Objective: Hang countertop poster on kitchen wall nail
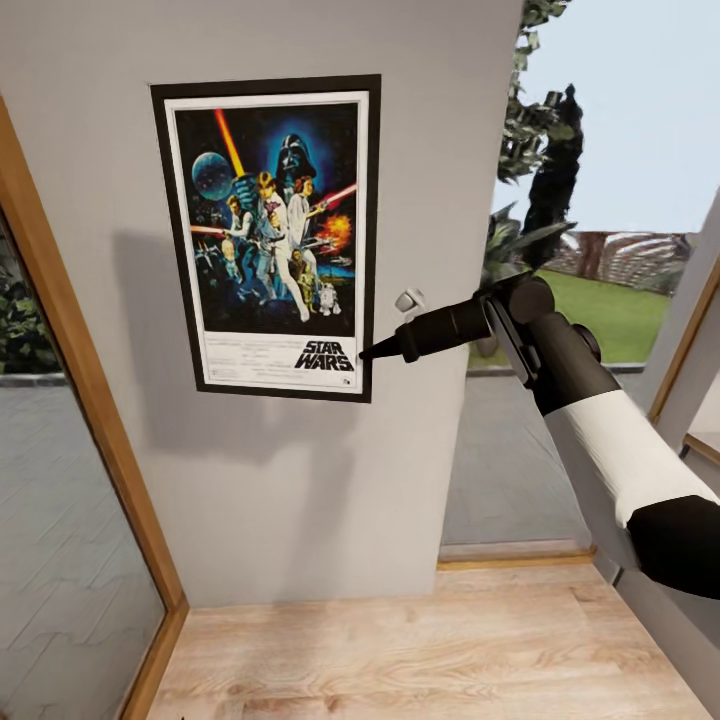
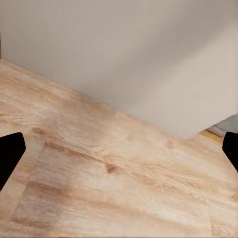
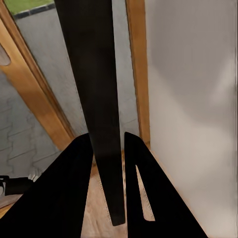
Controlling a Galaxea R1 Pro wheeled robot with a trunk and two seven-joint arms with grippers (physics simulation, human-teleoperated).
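The Star Wars poster [image 1: 270, 235] is held upright in front of the pale grey wall [image 1: 430, 130], its black frame and white border in full view. My right gripper [image 1: 368, 352] is shut on the poster's right edge near the bottom corner. In the right wrist view the poster [image 3: 94, 74] runs edge-on as a dark strip between the fingers [image 3: 74, 188]. My left gripper [image 2: 119, 153] is open and holds nothing, pointing at the wooden floor [image 2: 114, 173]. One nail is visible beside the poster; any nail behind the poster is hidden. The kitchen countertop is out of view.
A wood-framed glass pane [image 1: 60, 450] stands left of the wall section. A window [image 1: 620, 200] onto a garden is on the right. A small grey nail [image 1: 408, 299] sticks out of the wall beside the poster. Light wood floor [image 1: 420, 650] runs below.
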